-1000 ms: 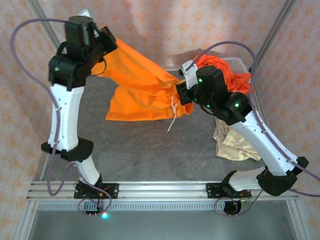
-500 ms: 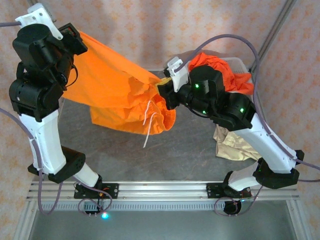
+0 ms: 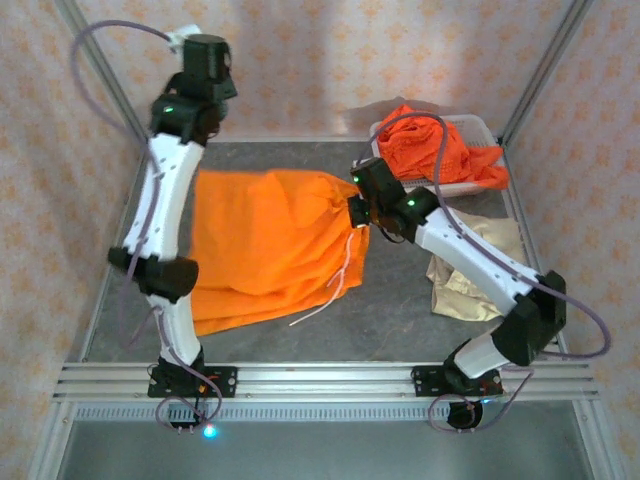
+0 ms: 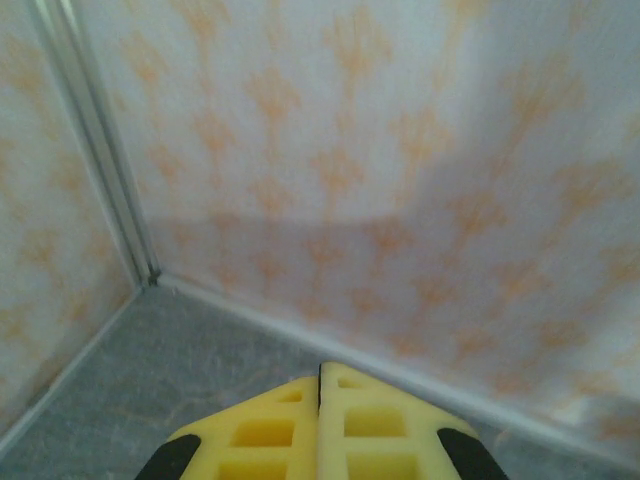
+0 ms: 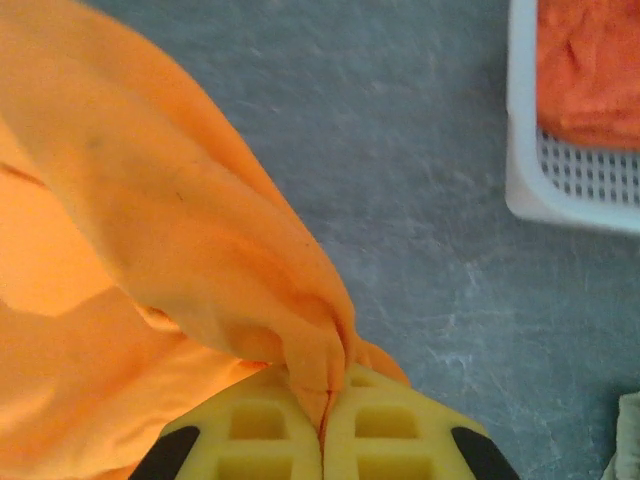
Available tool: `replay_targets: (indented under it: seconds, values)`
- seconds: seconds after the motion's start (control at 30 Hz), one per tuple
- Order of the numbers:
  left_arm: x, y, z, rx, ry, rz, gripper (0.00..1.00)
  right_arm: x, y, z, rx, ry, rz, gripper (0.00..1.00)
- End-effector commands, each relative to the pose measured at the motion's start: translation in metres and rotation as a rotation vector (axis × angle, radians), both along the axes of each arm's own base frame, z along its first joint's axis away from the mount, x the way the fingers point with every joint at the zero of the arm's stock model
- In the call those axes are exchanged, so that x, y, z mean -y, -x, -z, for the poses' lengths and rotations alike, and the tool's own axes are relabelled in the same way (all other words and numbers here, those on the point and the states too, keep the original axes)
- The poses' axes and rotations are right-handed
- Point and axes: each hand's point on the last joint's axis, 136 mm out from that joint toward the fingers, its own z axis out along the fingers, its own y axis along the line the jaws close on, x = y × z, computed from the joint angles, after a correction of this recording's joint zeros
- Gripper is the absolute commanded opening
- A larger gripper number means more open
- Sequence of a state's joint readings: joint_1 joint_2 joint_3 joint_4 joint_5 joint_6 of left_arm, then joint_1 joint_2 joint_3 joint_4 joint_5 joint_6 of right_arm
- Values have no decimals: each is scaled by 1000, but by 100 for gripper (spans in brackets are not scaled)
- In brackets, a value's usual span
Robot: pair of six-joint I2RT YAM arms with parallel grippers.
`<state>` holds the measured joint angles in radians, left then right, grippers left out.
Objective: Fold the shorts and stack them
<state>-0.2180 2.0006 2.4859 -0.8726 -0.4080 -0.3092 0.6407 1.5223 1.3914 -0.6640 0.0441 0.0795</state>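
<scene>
Right gripper [image 5: 322, 385]: clamped on a bunched waist corner of the orange shorts [image 3: 265, 240]. The yellow fingers [image 5: 250, 430] are pressed together, with a ridge of cloth pinched in the seam between them. From this grip the shorts are spread to the left of the gripper, hanging over the grey table [image 3: 400, 310]. The corner is judged to be held so that the cloth can be pulled taut and squared before the first fold.

Left gripper [image 4: 320, 375]: fingers are shut against each other and no cloth is seen between them. It is aimed at the far wall, above the table's back corner.

Cloth: thin, matte and limp, with soft creases fanning from the pinch. A white drawstring [image 3: 335, 290] trails loose below the right gripper.

A white mesh basket [image 5: 525, 130] is noted beyond and right of the right gripper. It is rigid and perforated, and more orange shorts [image 3: 430, 145] are heaped in it. A beige pair [image 3: 470, 275] lies crumpled on the near right side, slightly glossy. Nothing is stacked yet.
</scene>
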Motion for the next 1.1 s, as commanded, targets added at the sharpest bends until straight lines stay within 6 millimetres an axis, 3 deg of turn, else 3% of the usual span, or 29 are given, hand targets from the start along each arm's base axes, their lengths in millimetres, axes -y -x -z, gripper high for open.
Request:
replay_targets:
  seconds: [0.0,0.1,0.27,0.3,0.33,0.37,0.43,0.67,0.77,0.97,1.07]
  values:
    - [1,-31,48,-62,3,-39,0,-8,-32,10,15,-93,42,3]
    - [12,-43,82,-136,44,-9,7,-8,-52,40,-64,-47,60,5]
    - [14,-27,98,-183,77,4,27,3,-76,63,-146,26,116,7]
    - [15,-20,102,-194,83,15,33,3,-78,64,-151,27,117,7]
    - [15,-12,106,-202,93,18,48,1,-80,64,-152,26,113,7]
    - [14,-4,115,-220,98,17,57,1,-80,66,-154,24,113,8]
    - [11,14,130,-252,134,22,66,0,-80,68,-157,21,117,9]
    - [30,53,225,-440,362,79,74,3,-77,84,-200,46,127,12]
    - [29,64,264,-520,380,51,74,2,-75,87,-209,35,123,12]
    - [29,69,313,-643,387,18,74,5,-69,89,-214,46,116,13]
    - [31,69,350,-722,414,-3,72,7,-67,90,-214,50,114,13]
